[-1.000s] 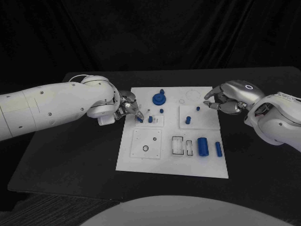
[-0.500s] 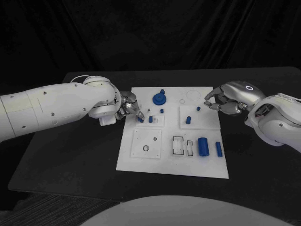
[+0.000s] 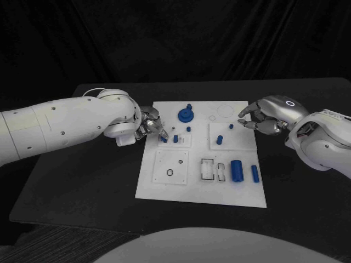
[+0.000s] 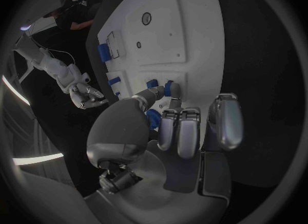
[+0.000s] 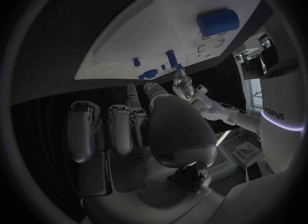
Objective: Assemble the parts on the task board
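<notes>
**Mia:** What was the left hand [image 3: 149, 125] doing?

**Tom:** It was at the left edge of the white board [image 3: 164, 189]. Its fingertips [image 4: 168, 91] were down at two small blue pegs [image 3: 169, 138] in a little square. They looked pinched on one peg, but I could not tell for sure.

**Mia:** And the right hand [image 3: 262, 116]?

**Tom:** It was curled up by the board's far right corner. I saw nothing in it.

**Mia:** How much of the job looked done?

**Tom:** I think some. A round blue knob [image 3: 186, 115] sat at the far end of the board. Two more blue pegs [image 3: 220, 139] stood in the next square.

**Mia:** What was left?

**Tom:** A fat blue roller [image 3: 236, 170] and a thin blue bar [image 3: 254, 173] lay flat near the right side of the board, on the white board in the middle of the black worktop [image 3: 80, 181]. White slots [image 3: 214, 170] beside them looked empty. So I guess those pieces still needed a home.

**Mia:** Any words to read?

**Tom:** None on the board. There were some letters on a white thing at the edge of the right wrist picture, but too small to read.
</notes>
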Controlling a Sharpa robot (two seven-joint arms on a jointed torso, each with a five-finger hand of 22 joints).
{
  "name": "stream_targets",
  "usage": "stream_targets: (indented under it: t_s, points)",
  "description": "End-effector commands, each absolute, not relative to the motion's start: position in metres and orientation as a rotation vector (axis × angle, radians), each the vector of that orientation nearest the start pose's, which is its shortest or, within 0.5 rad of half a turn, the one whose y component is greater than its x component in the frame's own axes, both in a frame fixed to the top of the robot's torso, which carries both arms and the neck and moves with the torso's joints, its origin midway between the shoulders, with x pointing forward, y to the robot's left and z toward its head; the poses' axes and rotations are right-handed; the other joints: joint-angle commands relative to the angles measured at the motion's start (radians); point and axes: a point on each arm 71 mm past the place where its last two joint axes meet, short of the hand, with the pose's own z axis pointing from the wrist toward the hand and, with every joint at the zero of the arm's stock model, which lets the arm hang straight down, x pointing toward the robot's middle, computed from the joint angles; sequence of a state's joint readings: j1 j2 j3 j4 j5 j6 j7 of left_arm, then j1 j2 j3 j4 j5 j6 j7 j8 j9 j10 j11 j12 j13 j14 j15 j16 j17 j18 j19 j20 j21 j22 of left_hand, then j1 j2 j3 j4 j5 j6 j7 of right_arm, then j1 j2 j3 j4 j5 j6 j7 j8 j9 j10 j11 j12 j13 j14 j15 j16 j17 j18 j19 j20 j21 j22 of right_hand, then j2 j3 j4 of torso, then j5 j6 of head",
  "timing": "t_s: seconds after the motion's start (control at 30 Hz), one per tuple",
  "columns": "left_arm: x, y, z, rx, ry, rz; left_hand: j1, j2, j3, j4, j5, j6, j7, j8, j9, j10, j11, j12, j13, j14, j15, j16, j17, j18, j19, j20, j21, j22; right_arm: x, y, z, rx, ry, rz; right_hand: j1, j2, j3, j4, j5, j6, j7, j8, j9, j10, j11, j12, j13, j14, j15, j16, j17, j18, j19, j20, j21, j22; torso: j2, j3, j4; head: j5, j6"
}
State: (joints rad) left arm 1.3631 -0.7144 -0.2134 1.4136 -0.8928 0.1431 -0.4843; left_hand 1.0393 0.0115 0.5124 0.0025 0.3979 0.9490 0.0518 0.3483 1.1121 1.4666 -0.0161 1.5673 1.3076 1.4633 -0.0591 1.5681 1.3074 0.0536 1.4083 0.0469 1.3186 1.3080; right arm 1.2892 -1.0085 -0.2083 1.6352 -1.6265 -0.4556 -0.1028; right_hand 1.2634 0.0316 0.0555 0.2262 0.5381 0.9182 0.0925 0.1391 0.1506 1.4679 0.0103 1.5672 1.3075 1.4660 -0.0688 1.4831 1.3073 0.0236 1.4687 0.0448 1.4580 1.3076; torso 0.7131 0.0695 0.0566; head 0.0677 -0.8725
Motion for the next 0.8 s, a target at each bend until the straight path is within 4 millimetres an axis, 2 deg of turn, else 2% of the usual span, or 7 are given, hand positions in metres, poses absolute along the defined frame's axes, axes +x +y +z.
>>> stream_targets:
  t_s: [0.03,0.8]
  points:
    - [0.4970,0.1852,-0.2168,-0.189,2.401,-0.483,0.002,0.010,0.015,-0.010,-0.001,0.002,-0.008,0.002,0.002,0.104,-0.007,0.004,0.263,0.107,-0.007,0.003,0.263,0.010,0.004,0.000,-0.006,0.179,0.4525,-0.2484,-0.1849,-0.300,1.553,0.500,0.007,0.000,0.007,0.002,0.003,0.009,0.000,-0.004,-0.001,0.103,0.006,0.004,0.263,0.074,0.003,-0.003,0.083,0.006,0.050,0.000,-0.007,0.224,0.001,0.0000,0.0002,-0.002,0.000]
    - [0.4975,0.1902,-0.2193,-0.197,2.410,-0.470,0.011,0.008,0.020,-0.019,-0.007,0.000,-0.007,0.002,0.004,0.104,-0.006,0.003,0.263,0.107,-0.007,0.003,0.263,0.010,0.002,0.000,-0.010,0.178,0.4521,-0.2491,-0.1870,-0.298,1.562,0.495,0.010,-0.001,0.011,-0.001,0.007,0.009,0.000,-0.006,-0.001,0.103,0.006,0.004,0.263,0.073,0.004,-0.004,0.080,0.007,0.049,0.001,-0.009,0.223,0.000,0.0007,0.0013,0.001,0.000]
